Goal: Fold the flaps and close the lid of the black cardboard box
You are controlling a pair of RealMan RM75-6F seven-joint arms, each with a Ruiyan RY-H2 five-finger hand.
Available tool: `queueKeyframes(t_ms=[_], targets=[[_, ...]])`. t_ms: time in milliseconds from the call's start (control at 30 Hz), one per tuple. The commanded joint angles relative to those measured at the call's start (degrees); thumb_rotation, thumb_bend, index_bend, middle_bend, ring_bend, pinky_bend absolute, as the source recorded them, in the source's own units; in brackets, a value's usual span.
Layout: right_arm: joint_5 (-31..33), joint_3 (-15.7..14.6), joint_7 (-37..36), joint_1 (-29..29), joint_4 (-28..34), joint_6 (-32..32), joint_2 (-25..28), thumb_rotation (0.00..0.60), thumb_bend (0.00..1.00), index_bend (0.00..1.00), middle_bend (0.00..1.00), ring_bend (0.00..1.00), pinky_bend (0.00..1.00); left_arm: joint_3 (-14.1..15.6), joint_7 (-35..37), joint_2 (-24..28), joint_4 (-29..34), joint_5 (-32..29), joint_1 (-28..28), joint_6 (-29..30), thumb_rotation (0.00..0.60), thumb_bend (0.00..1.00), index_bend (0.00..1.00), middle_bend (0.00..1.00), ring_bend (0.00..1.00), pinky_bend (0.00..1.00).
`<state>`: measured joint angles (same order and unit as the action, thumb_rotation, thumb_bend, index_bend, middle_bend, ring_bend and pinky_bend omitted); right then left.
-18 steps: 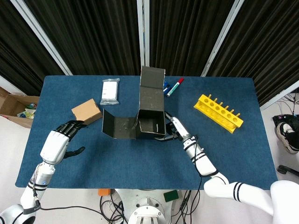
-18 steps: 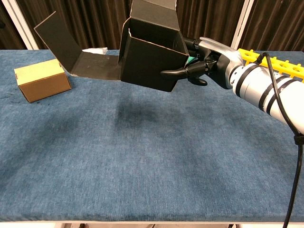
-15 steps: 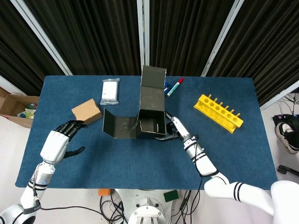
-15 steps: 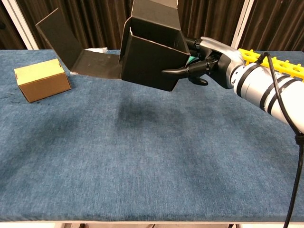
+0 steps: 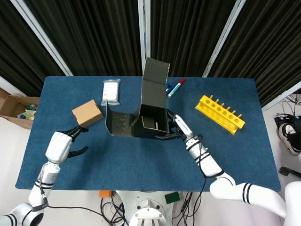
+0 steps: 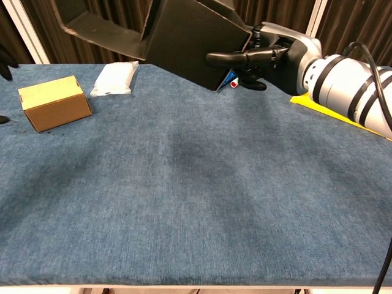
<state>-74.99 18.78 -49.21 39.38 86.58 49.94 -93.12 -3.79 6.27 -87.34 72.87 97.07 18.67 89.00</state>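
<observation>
The black cardboard box [image 5: 151, 123] [image 6: 190, 37] hangs in the air above the blue table, tilted, with its mouth open upward. Its lid [image 5: 153, 84] stands up at the back and a side flap [image 5: 117, 123] [image 6: 101, 21] sticks out to the left. My right hand [image 5: 175, 131] [image 6: 263, 52] grips the box by its right wall, thumb across the front wall. My left hand [image 5: 63, 143] hovers open near the table's left front, well apart from the box; only dark fingertips [image 6: 5, 58] show at the chest view's left edge.
A brown carton [image 5: 87, 112] [image 6: 52, 102] and a white packet [image 5: 111, 92] [image 6: 115, 78] lie at the left. Markers [image 5: 175, 87] and a yellow rack [image 5: 220, 113] lie at the back right. A cardboard bin [image 5: 16, 108] stands off the table's left edge.
My right hand has lifted the black box clear of the table and nearer the cameras. My left hand has come down slightly.
</observation>
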Motion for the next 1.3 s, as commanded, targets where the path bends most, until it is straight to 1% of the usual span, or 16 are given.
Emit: queueKeyframes(t_ms=[33, 100, 233, 367, 567, 833, 1100, 1200, 1300], targets=[[0.0, -0.3, 0.2, 0.3, 0.4, -0.2, -0.4, 0.6, 0.09, 0.42, 0.42, 0.86, 1.0, -1.5, 0.9, -3.3, -2.8, 2.6, 2.4, 2.1, 0.6, 0.0, 0.41, 0.53, 0.8, 0.98], [0.1, -0.4, 0.5, 0.5, 0.6, -0.1, -0.9, 0.6, 0.09, 0.42, 0.41, 0.86, 1.0, -2.6, 1.5, -5.2, -4.2, 3.8, 3.9, 3.7, 0.6, 0.0, 0.41, 0.51, 0.81, 0.98], [0.2, -0.7, 1.4, 0.9, 0.8, 0.0, -1.8, 0.6, 0.1, 0.42, 0.41, 0.86, 1.0, -3.9, 3.0, -7.6, -5.8, 5.2, 6.2, 5.2, 0.6, 0.0, 0.41, 0.43, 0.82, 1.0], [0.5, -1.0, 2.6, 1.2, 0.9, 0.0, -2.4, 0.6, 0.1, 0.42, 0.41, 0.86, 1.0, -4.6, 4.2, -9.1, -7.1, 6.0, 7.5, 7.1, 0.6, 0.0, 0.4, 0.43, 0.83, 1.0], [0.4, -1.8, 4.2, 1.8, 0.7, -0.8, -2.8, 0.6, 0.1, 0.42, 0.41, 0.86, 1.0, -5.1, 5.4, -10.0, -7.7, 6.5, 8.5, 9.5, 0.6, 0.0, 0.4, 0.43, 0.83, 1.0], [0.5, -2.3, 6.3, 3.0, 0.9, -2.0, -3.7, 0.6, 0.1, 0.42, 0.41, 0.86, 1.0, -4.0, 6.7, -9.0, -4.4, 7.7, 10.2, 9.1, 0.6, 0.01, 0.4, 0.4, 0.83, 1.0], [0.9, -2.6, 8.1, 4.0, 0.9, -3.0, -4.4, 0.6, 0.1, 0.42, 0.41, 0.86, 1.0, -3.1, 6.9, -8.3, -3.6, 8.5, 11.9, 7.5, 0.6, 0.0, 0.39, 0.38, 0.83, 1.0], [1.1, -2.6, 8.7, 4.3, 0.5, -3.5, -4.7, 0.6, 0.1, 0.42, 0.41, 0.86, 1.0, -2.3, 6.4, -7.4, -3.9, 9.2, 12.7, 6.4, 0.6, 0.01, 0.41, 0.39, 0.83, 1.0], [1.3, -2.6, 9.4, 4.7, 0.3, -3.8, -4.8, 0.6, 0.11, 0.42, 0.41, 0.86, 1.0, -1.0, 6.2, -5.7, -4.4, 10.5, 13.6, 5.0, 0.6, 0.05, 0.45, 0.4, 0.83, 1.0]])
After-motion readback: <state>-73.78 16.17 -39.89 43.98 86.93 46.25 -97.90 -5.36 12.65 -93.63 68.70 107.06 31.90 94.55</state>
